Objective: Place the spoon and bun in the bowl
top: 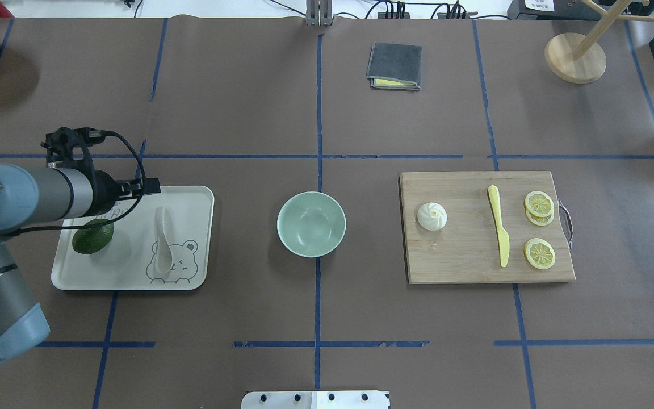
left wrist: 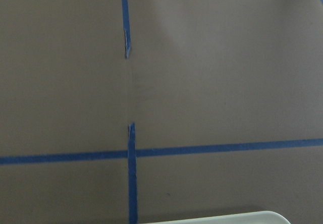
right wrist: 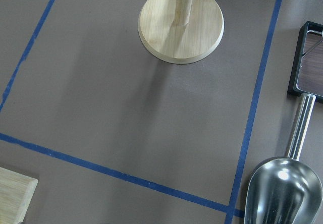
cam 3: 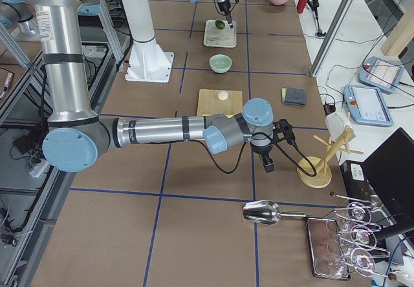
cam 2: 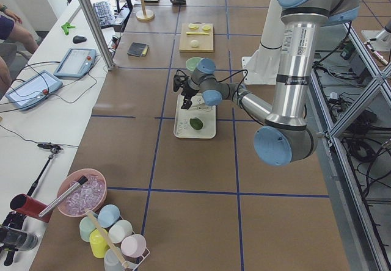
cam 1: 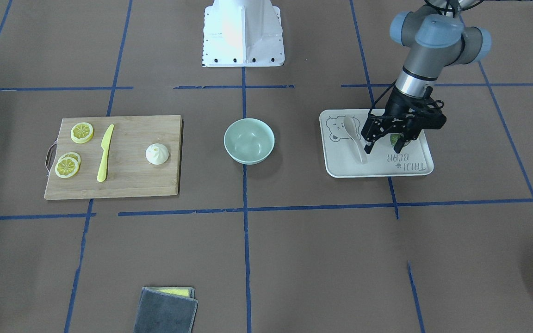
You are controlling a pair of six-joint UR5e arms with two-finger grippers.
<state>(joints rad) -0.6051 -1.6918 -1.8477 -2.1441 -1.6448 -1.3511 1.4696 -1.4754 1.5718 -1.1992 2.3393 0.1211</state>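
A: Where's the stuff?
B: Spoon (cam 1: pixel 354 138) lies flat on the tray (cam 1: pixel 377 174) twd the desk's left end, scoop twd the robot-side edge, handle twd the operator-side edge. Bun (cam 1: pixel 157 154) sits on the board (cam 1: pixel 127 187) twd the right end, apart from the knife (cam 1: pixel 105 152). Bowl (cam 1: pixel 249 159) is mid-desk btw them, nothing in it.
A: Grippers?
B: L gripper (cam 1: pixel 383 147) hangs over the tray, fingers apart, pointing down. One tip is just beside the spoon handle, the other by the green fruit (top: pixel 93 237). Contact w/ spoon: can't tell. R gripper (cam 3: pixel 268 163) is out by the right end near the wooden stand (cam 3: pixel 315 174). Only a side view has it, fingers apart.
A: Handling?
B: Spoon prob light, stiff, slick plastic. It lies low, so pinch across the narrow handle near the neck, else it may skid on the tray. Bun looks light, soft-ish. Take it low on the dome's sides, gentle squeeze, don't crush the pleats.
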